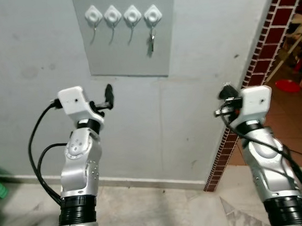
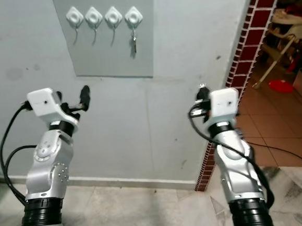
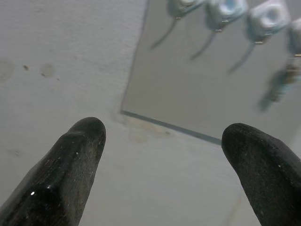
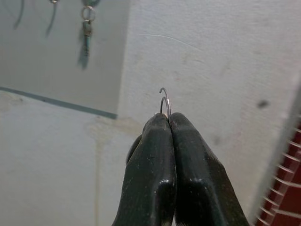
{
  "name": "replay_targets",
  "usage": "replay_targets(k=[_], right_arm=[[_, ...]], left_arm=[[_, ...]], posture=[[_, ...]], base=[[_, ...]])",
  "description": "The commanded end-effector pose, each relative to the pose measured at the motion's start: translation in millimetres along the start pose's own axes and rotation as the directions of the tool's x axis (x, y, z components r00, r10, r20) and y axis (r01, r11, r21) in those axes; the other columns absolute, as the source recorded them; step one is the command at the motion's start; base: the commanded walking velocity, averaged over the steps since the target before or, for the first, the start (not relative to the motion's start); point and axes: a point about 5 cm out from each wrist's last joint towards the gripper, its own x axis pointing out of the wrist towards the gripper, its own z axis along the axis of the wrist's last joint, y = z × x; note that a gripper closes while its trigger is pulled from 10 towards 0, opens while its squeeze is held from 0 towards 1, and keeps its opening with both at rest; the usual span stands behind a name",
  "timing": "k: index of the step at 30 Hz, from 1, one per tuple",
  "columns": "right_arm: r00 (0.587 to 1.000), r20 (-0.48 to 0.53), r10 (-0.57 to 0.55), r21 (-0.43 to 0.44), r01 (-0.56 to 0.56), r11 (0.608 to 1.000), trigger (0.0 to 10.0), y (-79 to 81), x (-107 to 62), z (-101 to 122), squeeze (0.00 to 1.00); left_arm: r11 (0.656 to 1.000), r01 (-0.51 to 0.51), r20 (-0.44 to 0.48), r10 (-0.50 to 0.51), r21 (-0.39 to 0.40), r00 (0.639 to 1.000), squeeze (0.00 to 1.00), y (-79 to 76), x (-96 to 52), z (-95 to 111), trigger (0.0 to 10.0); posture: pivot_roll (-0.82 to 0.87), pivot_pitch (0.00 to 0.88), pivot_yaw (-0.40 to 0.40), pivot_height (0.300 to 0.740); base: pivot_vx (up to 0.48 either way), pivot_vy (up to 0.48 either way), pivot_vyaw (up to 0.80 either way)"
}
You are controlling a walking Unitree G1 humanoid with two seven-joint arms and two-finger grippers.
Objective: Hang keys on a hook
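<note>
Currently, one entry per item.

Right end effector: fingers pressed together, pinching a thin wire key ring whose loop stands just clear of the fingertips. Any keys on that ring are hidden behind the fingers; I cannot tell how many it carries. Raised before the wall, with the brick pillar close on its outer side.

Left end effector: fingers spread wide, nothing between them. Raised and aimed at the lower corner of the grey hook board, which sits up and ahead of it.

Hook board: four white hooks in a row, above and well apart from both end effectors. From the right end effector, the row lies up and across toward the robot's left.

Nearest hook: already taken, a set of keys hanging from it.

Three other hooks: bare.

Step in hand, by my judgement: carrying the ring toward the board; nothing from this end effector is hung yet.

Next move calls for: lifting the right end effector up and leftward to a bare hook, turning the ring so its opening faces the upturned hook tip, threading it over, then releasing. The loop is small and only barely exposed, so alignment must be fine.
</note>
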Motion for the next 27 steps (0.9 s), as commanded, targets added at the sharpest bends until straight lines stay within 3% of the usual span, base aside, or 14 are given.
replay_targets(k=[1,18,27], right_arm=[[0.999,0.027,-0.021,-0.019,0.021,1.0,10.0,-9.6,0.4,7.3,0.0],[1.0,0.023,-0.002,-0.021,0.003,1.0,10.0,-7.1,0.0,6.6,0.0],[1.0,0.011,0.001,-0.022,-0.001,1.0,10.0,-6.9,-0.4,5.5,0.0]], left_arm=[[1.0,0.029,0.004,-0.029,-0.009,1.0,0.0,-10.6,1.3,0.9,10.0],[0.999,0.028,0.007,-0.028,-0.021,1.0,0.0,-12.8,-0.8,0.0,10.0],[1.0,0.016,0.007,-0.016,-0.012,1.0,0.0,-15.5,-1.9,-1.6,10.0]], posture=[[-0.03,0.0,-0.046,0.74],[-0.03,0.0,-0.05,0.74],[-0.03,0.0,-0.051,0.74]], base=[[0.345,0.0,0.0],[0.347,0.0,0.0],[0.0,0.0,0.0]])
